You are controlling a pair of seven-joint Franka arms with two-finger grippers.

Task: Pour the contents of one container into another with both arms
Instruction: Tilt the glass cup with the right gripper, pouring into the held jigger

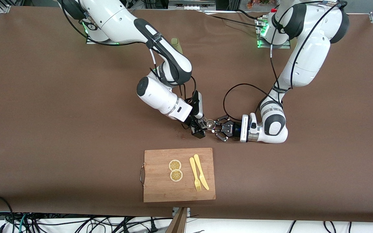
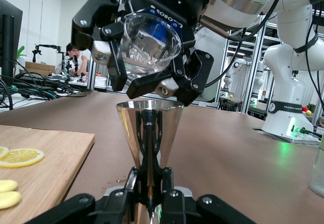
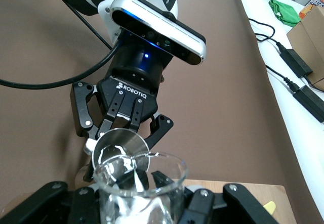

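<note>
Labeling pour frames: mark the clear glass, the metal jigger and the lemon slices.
clear glass [image 2: 151, 42]: left wrist view, on its see-through wall.
metal jigger [image 2: 132, 124]: left wrist view, on the upper cone's side.
lemon slices [image 1: 175, 165]: front view, centre of the upper slice.

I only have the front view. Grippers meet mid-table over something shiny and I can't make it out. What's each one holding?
Observer: Left gripper is shut on a steel jigger, held upright, cone mouth up.
Operator: And the right?
Observer: Right gripper is shut on a clear glass cup, tipped toward the jigger's mouth, just above its rim.
Operator: Any spill?
Observer: A few small droplets on the table near the jigger's base, beside the cutting board. Lemon slices lie on the board.
</note>
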